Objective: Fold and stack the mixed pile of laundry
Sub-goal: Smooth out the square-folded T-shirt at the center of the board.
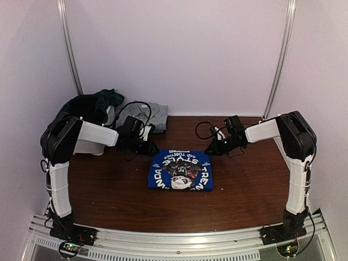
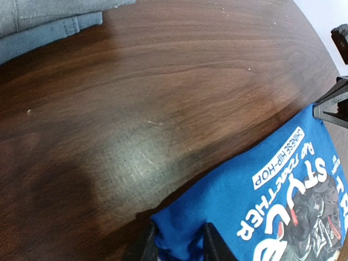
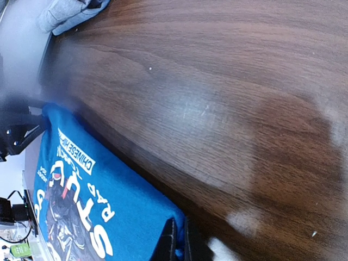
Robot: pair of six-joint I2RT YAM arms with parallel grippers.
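Observation:
A royal-blue T-shirt (image 1: 180, 171) with a printed graphic lies folded flat in the middle of the brown table (image 1: 244, 190). My left gripper (image 1: 151, 149) is at its far left corner. In the left wrist view that corner (image 2: 182, 231) is between the two fingers of the left gripper (image 2: 179, 242), which is open. My right gripper (image 1: 212, 149) is at the far right corner. In the right wrist view the right gripper (image 3: 178, 231) is pinched shut on a thin edge of the blue T-shirt (image 3: 109, 206). The rest of the laundry pile (image 1: 95, 104), dark green and black, sits at the back left.
A folded grey garment (image 1: 152, 114) lies on the table behind the left gripper, also seen as grey cloth (image 2: 43, 22) in the left wrist view. White walls and two metal posts close the back. The arm bases stand on a rail along the near edge.

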